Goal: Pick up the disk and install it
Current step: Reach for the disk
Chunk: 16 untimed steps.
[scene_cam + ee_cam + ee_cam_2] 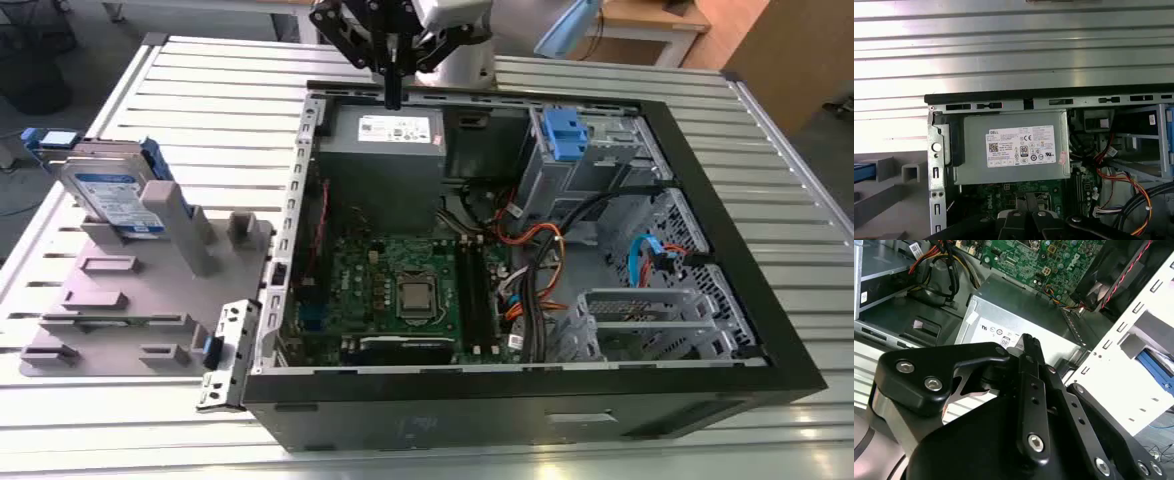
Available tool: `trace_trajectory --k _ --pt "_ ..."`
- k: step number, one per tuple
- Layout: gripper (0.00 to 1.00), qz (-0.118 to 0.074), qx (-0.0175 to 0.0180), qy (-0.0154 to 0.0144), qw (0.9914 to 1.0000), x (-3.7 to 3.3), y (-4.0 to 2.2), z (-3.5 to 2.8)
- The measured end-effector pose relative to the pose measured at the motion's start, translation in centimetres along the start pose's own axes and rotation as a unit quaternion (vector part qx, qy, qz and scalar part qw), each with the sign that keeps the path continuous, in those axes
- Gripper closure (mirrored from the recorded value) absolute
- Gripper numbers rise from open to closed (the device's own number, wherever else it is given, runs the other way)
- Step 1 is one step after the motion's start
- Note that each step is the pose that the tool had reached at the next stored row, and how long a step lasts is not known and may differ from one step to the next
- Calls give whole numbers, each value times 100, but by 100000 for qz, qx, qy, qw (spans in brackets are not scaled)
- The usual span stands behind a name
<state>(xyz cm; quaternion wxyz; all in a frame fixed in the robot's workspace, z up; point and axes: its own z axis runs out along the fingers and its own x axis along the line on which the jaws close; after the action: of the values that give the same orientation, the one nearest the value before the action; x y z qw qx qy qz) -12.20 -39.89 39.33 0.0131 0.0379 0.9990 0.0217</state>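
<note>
Right now my hand [392, 98] hangs over the rim of the open computer case [310, 130], just above the grey power box [387, 150]. Its fingers are pinched narrow together with nothing between them. The disk [110, 195] is well apart, standing on edge in the grey holder [120, 290] on the slatted surface [214, 90], at the exterior view's left.

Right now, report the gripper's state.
Gripper: closed, holding nothing, hanging by the power supply. The disk stands ungrasped in the holder block.
</note>
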Motion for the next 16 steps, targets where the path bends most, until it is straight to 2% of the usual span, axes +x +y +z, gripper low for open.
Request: trace_trajectory --k 10,16 --pt "89 3 -3 0 100000 16 -1 0" --pt "89 -1 0 0 100000 72 -6 3"
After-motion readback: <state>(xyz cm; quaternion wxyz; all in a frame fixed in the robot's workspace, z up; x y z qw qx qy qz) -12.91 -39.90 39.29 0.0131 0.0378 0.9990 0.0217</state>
